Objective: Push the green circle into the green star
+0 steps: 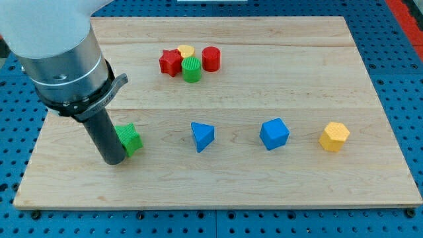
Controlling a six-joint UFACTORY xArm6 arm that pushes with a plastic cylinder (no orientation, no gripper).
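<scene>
The green circle stands near the view's top centre, touching a red star, a yellow block and a red cylinder. The green star lies at the view's lower left. My tip rests on the board right against the green star's left side, partly covering it. The tip is far below and left of the green circle.
A blue triangular block, a blue cube and a yellow hexagonal block lie in a row to the right of the green star. The wooden board ends close below my tip.
</scene>
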